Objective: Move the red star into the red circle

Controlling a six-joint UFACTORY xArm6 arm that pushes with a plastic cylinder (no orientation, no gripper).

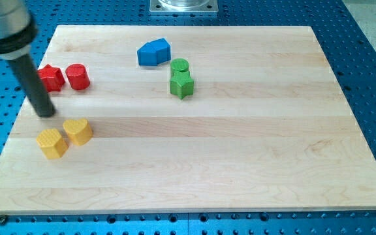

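The red star (51, 78) lies near the board's left edge, touching or almost touching the red circle (78, 76) on its right. My tip (45, 113) rests on the board just below the red star, slightly to its left, with a small gap. The rod rises from there to the view's upper left and hides a bit of the star's left side.
Two yellow blocks, a hexagon-like one (51, 143) and a heart-like one (78, 130), lie just below my tip. Two touching blue blocks sit near the top middle. A green circle (179, 66) and a green star (181, 84) stand right of them. The wooden board (240, 150) lies on a blue perforated table.
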